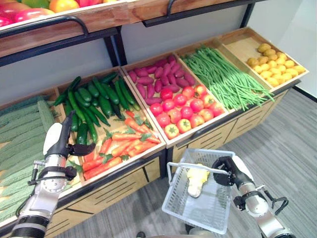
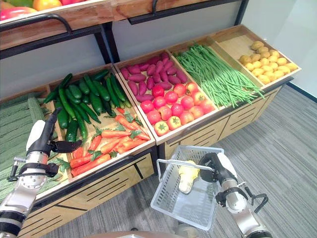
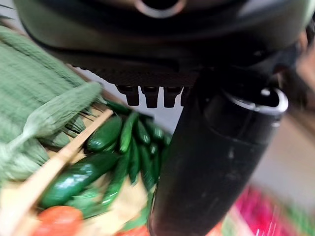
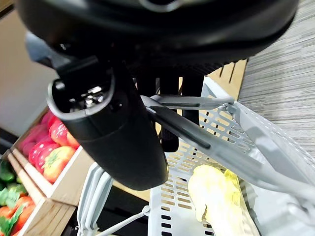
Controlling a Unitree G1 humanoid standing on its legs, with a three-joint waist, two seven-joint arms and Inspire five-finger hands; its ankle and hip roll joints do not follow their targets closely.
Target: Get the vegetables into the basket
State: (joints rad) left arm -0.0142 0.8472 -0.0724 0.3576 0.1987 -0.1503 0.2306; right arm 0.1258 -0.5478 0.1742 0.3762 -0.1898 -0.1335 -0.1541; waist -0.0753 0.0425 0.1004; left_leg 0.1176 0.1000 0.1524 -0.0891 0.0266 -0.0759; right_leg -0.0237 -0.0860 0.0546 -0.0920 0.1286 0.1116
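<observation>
**Left hand over the produce, basket held ready on the right**

My left hand hovers above the stand at the seam between the cucumbers and the carrots. Its fingers are straight and apart, the thumb out to the side, holding nothing. I keep them spread like this, I judge, so they can drop around one piece and close on it. Which I mean to take I cannot tell from here; both lie just beneath.

Further right in the same row of crates lie sweet potatoes with tomatoes in front of them, then green beans, then small yellow pieces in the last crate, too small to name.

My right hand is down in front of the stand, fingers curled round the handle of the white basket. I hold it low and near the crates so that a carry from the stand is short, and level so nothing rolls out. One pale yellow-green vegetable, leafy like a cabbage, already lies inside; the other vegetables remain on the stand.
</observation>
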